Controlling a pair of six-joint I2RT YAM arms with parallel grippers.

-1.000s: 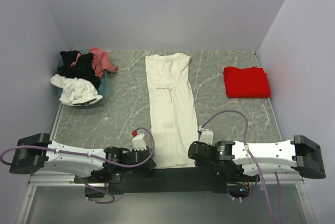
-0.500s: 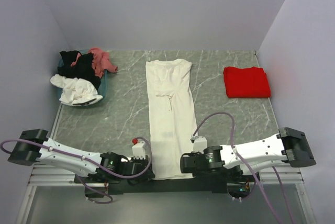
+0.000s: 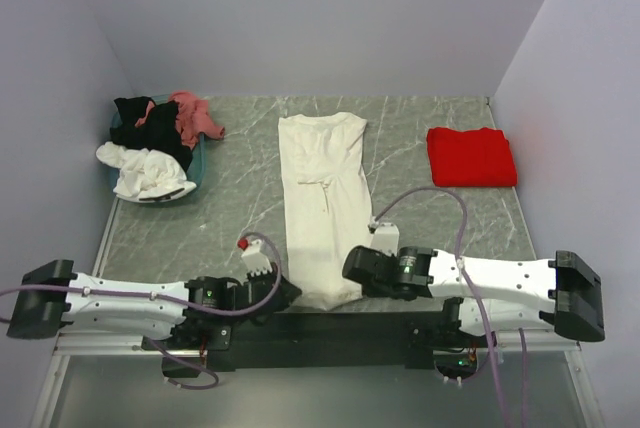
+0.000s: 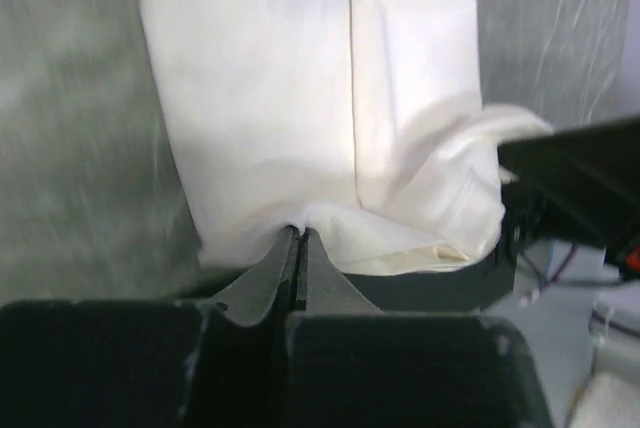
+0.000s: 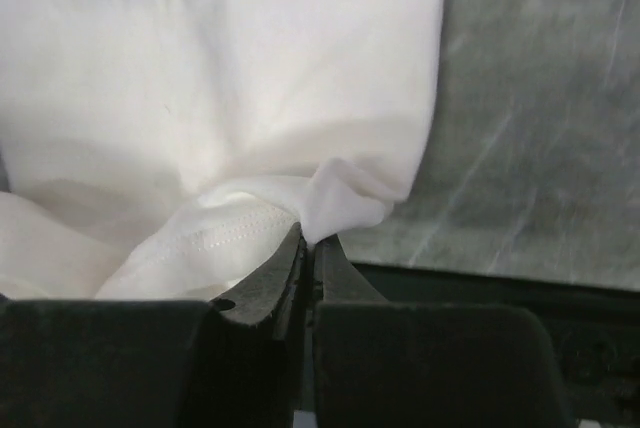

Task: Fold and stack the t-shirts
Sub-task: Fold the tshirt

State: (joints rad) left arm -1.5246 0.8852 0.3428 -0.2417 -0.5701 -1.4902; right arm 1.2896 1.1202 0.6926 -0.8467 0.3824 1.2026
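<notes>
You're seeing a cream shirt (image 3: 322,203) on the grey, white-veined table (image 3: 240,213), a red shirt (image 3: 471,156) by its right edge, and a black shirt (image 3: 140,124), pink shirt (image 3: 191,114) and white shirt (image 3: 146,174) at the far-left corner.

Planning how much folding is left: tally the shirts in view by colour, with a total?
Cream t-shirt: 1, near end held up by both grippers
Red t-shirt: 1, folded
Black t-shirt: 1, in the pile
Pink t-shirt: 1, in the pile
White t-shirt: 1, in the pile
Total: 5, if each colour in the pile is one garment.
</notes>
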